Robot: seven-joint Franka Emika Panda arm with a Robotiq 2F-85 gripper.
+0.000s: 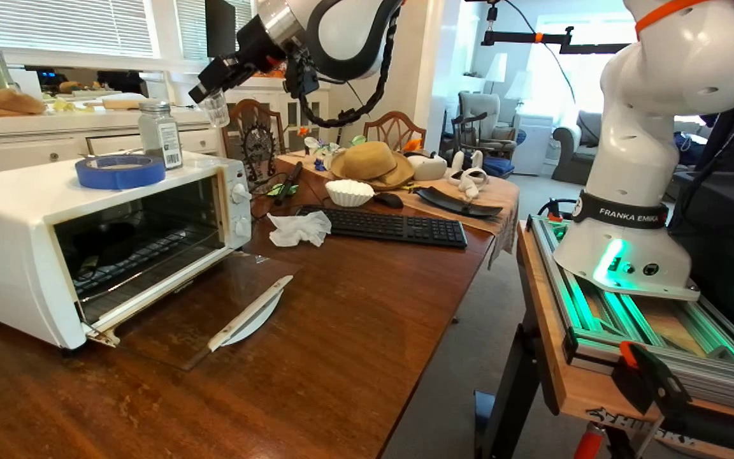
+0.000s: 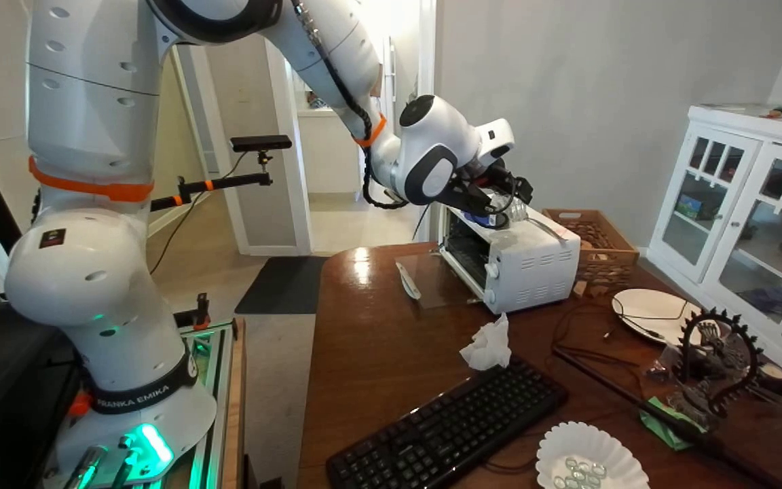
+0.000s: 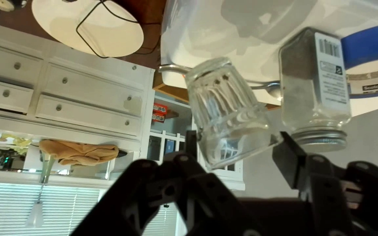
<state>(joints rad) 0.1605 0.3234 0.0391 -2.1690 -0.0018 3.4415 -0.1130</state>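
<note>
Clear ribbed glass (image 3: 223,101), tilted, held midair

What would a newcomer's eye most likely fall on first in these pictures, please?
Probably the clear glass, tilted in the gripper up near the white toaster oven. That oven stands open on the brown table, with a bright blue tape roll on top. The robot base, glowing green in both exterior views, stands out too.

Glossy white rounded arm (image 2: 89,272), orange straps (image 2: 119,191), segmented black cable (image 1: 345,119), black collar (image 1: 622,213) lettered FRANKA EMIKA in white, blocky black fingers (image 3: 289,160).
</note>
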